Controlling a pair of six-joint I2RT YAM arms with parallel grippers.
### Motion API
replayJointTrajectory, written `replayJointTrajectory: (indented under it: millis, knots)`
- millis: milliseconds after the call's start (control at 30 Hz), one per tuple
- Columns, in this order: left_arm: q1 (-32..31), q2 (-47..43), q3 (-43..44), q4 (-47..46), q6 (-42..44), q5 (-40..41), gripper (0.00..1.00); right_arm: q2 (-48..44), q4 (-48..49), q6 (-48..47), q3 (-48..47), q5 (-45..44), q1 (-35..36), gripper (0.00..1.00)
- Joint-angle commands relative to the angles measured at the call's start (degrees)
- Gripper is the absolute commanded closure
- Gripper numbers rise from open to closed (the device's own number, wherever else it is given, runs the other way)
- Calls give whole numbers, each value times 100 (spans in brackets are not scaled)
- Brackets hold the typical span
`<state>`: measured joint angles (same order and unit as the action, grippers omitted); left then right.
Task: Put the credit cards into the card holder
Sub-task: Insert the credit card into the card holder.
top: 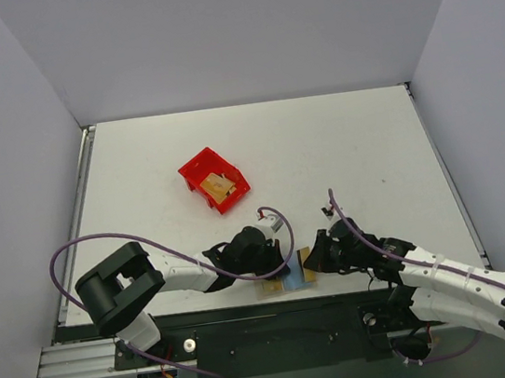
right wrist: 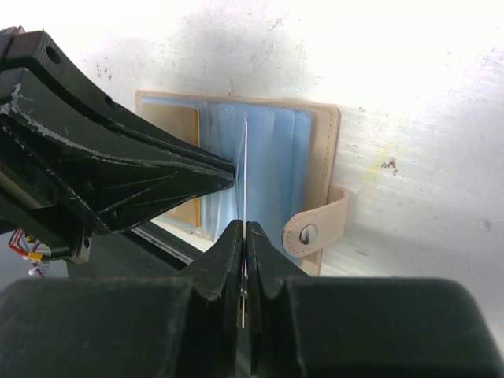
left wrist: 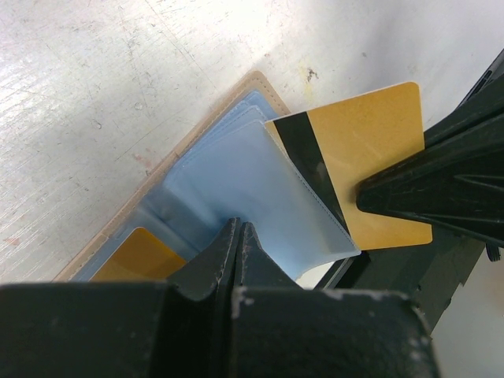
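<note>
Readable text: none in any view.
Credit card (left wrist: 378, 150): plain orange-yellow face, mostly outside the card holder (right wrist: 327, 150); no characters legible.
Black stripe (left wrist: 303, 146): blank band across the card's end nearest the card holder.
Snap tab (right wrist: 315, 228): on the card holder's edge, its stud unmarked.
Red bin (top: 195, 171): well apart from the card holder, contents too small to read.

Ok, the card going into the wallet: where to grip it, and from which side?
By its trailing edge, from the side away from the card holder, pinching its flat faces as the right gripper does. The credit card is thin and flat, and its striped leading end must stay free to enter the clear sleeve the left gripper holds.
</note>
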<state>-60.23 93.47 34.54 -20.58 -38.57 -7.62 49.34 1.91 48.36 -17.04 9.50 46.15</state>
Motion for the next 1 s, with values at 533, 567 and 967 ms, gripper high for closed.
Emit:
replayJointTrajectory:
  millis: [533, 567, 967]
  knots:
    - [-7, -268, 35, 704, 25, 331, 100, 699, 529, 438, -72, 474, 52, 100]
    - [-7, -338, 43, 730, 25, 357, 100, 700, 564, 446, -63, 500, 52, 100]
    - [11, -1269, 263, 1363, 104, 709, 100, 532, 591, 209, -168, 676, 52, 100]
